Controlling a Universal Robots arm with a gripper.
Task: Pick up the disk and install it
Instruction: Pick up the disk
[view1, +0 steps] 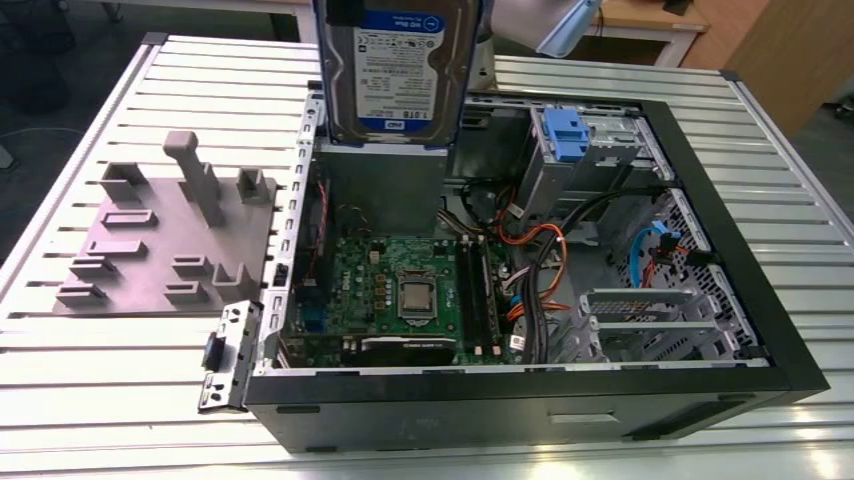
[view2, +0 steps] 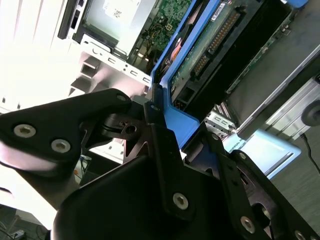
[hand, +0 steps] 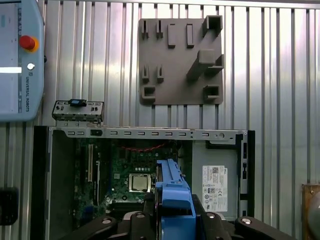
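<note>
While the gripper (view2: 177, 127) clamped the blue carrier of the disk (view1: 394, 70), the drive hung upright over the far end of the open computer case (view1: 467, 410) in the exterior view. Inside the case sat a green motherboard (view1: 400, 275), orange cables (view1: 534, 240) and a blue-clipped drive cage (view1: 567, 135).

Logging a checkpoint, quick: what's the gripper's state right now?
The gripper: closed on the disk, gripping its blue carrier above the open computer case.
</note>
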